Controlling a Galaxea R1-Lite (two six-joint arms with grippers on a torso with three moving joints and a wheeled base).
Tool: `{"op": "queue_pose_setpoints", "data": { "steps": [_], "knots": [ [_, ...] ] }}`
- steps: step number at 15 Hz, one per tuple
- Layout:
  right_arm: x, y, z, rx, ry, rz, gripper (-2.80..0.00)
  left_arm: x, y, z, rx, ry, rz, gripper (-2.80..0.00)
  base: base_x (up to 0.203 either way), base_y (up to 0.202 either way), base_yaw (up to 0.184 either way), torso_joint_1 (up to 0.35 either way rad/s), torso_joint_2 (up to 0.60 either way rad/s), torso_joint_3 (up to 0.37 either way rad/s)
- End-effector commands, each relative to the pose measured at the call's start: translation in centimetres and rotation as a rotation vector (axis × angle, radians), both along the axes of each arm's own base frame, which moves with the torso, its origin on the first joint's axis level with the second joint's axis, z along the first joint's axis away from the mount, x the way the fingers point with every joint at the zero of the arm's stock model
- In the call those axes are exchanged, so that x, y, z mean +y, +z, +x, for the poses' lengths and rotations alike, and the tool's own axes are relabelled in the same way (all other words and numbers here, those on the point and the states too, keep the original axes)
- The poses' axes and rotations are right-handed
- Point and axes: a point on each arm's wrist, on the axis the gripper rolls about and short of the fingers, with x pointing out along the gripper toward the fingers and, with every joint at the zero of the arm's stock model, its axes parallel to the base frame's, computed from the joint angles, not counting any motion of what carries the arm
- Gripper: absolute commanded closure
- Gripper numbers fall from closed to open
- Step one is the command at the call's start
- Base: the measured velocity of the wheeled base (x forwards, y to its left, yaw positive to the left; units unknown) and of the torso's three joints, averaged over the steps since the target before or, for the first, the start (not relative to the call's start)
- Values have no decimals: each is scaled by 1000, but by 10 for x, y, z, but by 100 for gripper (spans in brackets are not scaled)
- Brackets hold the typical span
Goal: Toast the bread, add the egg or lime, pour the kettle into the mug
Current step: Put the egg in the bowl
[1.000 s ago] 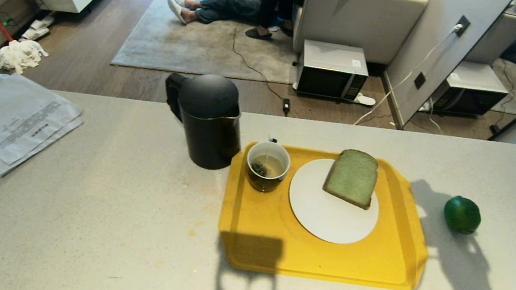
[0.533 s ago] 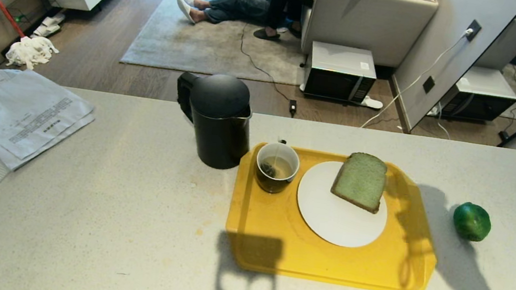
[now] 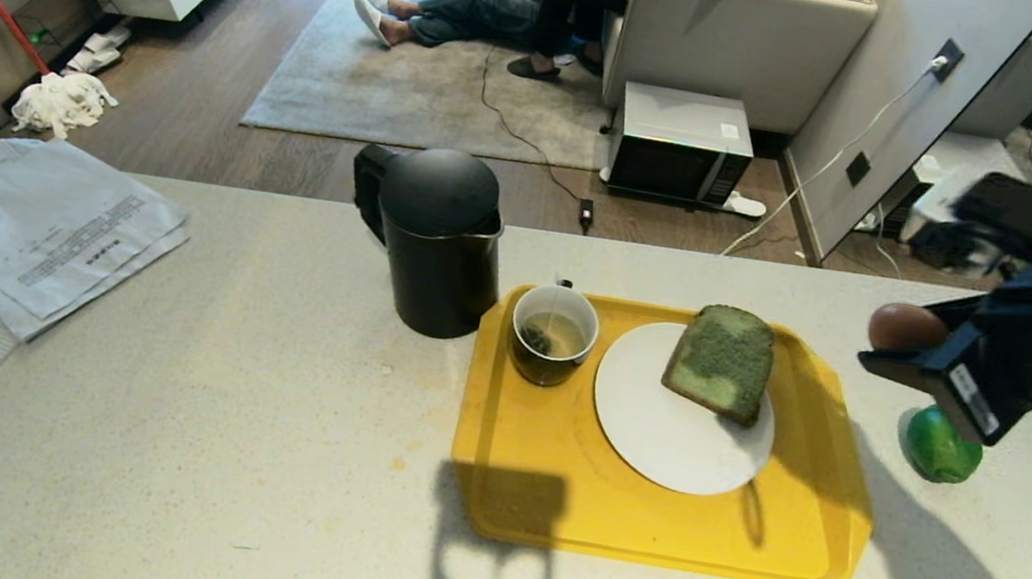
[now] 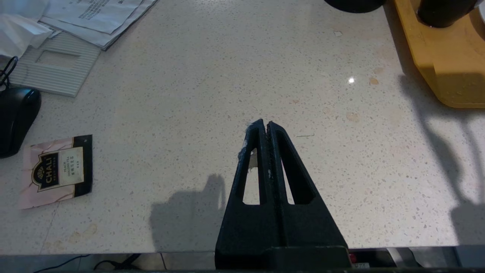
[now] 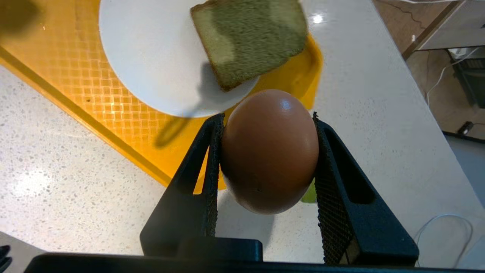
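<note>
Your right gripper (image 5: pixel 267 151) is clamped on the egg (image 5: pixel 269 151), one black finger pressed to each side of the shell, and it hangs in the air over the counter (image 3: pixel 259 395) just past the right end of the yellow tray (image 3: pixel 540 475). In the head view you see the egg poking out of the gripper above the lime (image 3: pixel 937 452), which sits on the counter beside the tray and is partly covered by the arm. The bread (image 3: pixel 720 361) lies on the far right part of the white plate (image 3: pixel 656 441), its upper corner reaching past the plate rim, and the gripper's shadow falls across it. The plate sits on the tray, and the mug (image 3: pixel 553 333) stands on the tray's far left corner with pale liquid and a tea bag inside. The kettle (image 3: pixel 430 237) stands on the counter just left of the mug, close beside the tray edge, handle turned away to the far left. Your left gripper (image 4: pixel 265 127) is pinched together with nothing between its fingers, and it hangs well above bare counter, well left of the tray. Near it you see a tea sachet (image 4: pixel 57 170), a black mouse (image 4: pixel 17 117) and loose papers (image 3: pixel 49 234) at the left end.
</note>
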Motion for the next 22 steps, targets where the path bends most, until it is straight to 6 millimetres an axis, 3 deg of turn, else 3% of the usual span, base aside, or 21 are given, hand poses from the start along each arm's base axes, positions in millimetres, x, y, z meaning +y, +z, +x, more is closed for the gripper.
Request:
{"op": "queue_pose_setpoints", "data": {
  "steps": [1,3,7,10,13,22],
  "knots": [
    [27,-28,33,94,12,-79,0,0,0,0,1,0,0,0,0,0,0,0,0,0],
    [44,-38,52,134,16,-120,0,0,0,0,1,0,1,0,0,0,0,0,0,0],
    [82,-68,67,242,65,-216,0,0,0,0,1,0,1,0,0,0,0,0,0,0],
    [101,-101,82,299,62,-292,0,0,0,0,2,0,0,0,0,0,0,0,0,0],
    [114,-115,102,298,40,-315,0,0,0,0,1,0,0,0,0,0,0,0,0,0],
    [110,-140,121,346,-4,-356,0,0,0,0,0,0,0,0,0,0,0,0,0,0]
  ]
}}
